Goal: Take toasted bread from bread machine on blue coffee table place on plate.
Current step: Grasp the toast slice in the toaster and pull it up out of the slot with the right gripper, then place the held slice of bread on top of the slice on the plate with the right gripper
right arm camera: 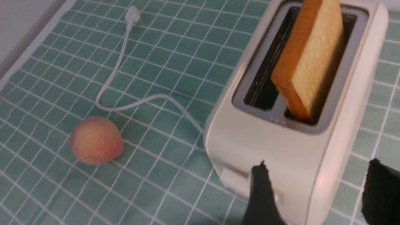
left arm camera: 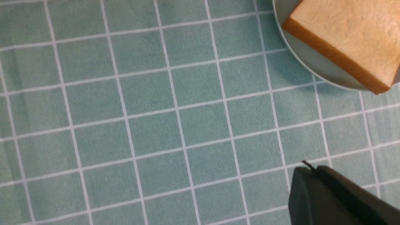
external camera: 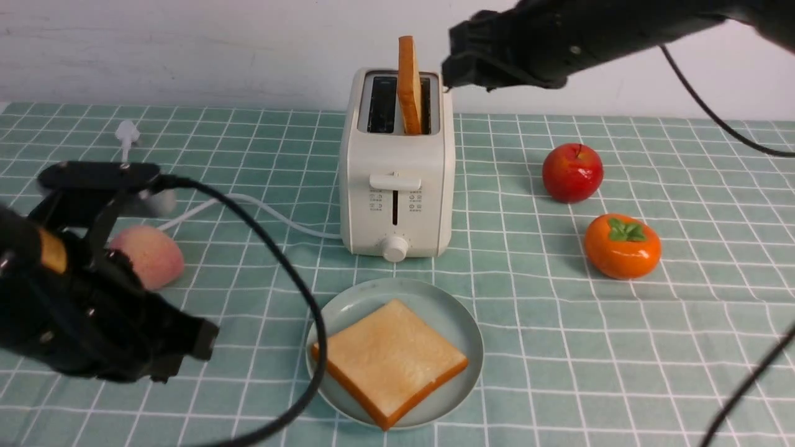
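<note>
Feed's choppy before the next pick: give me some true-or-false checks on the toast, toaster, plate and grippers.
1. A slice of toast lies flat on the plate. True.
2. Both toaster slots are empty. False: a second slice stands in the right slot of the toaster; only the left slot is empty.
3. The right gripper is shut on that slice. False: the right gripper is open near the toaster's top, holding nothing.
4. The left gripper is shut and empty. True.
5. An apple sits on the plate. False: the red apple is on the table, right of the toaster.
</note>
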Tool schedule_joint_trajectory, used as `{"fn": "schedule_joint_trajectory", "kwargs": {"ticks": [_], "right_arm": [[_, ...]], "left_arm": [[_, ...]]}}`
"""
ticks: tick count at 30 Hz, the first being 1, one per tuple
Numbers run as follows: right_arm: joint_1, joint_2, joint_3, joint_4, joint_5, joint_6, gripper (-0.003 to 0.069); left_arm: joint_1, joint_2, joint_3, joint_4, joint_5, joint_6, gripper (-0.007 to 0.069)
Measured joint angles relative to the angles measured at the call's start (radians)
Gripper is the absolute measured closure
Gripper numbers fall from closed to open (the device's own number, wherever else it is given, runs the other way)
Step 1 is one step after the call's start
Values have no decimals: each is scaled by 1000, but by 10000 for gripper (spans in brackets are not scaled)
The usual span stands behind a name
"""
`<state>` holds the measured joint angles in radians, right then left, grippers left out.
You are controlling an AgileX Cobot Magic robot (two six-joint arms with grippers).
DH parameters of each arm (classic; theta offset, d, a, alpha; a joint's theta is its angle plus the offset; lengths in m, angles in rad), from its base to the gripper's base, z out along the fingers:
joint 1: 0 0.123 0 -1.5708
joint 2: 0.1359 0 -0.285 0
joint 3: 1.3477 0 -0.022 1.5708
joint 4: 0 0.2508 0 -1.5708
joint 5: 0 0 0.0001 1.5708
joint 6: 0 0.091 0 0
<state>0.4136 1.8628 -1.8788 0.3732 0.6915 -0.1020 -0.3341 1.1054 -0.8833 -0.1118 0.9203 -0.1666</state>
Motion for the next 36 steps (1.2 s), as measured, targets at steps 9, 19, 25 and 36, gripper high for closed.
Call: {"fn": "schedule_joint_trajectory", "kwargs": {"ticks": [9, 19, 25, 36], "right_arm": [[0, 331, -315, 0, -11, -8, 108], [0, 401, -382, -62, -2, -11, 536], [-5, 245, -382, -158, 103, -11, 563], [-235, -117, -356, -43, 559, -104, 563]], "left_arm": [[0, -188, 95, 69, 5, -100, 638], [0, -217, 96, 191, 27, -221, 638], [0, -217, 96, 198, 27, -221, 638], [0, -217, 96, 225, -48, -210, 638]]}}
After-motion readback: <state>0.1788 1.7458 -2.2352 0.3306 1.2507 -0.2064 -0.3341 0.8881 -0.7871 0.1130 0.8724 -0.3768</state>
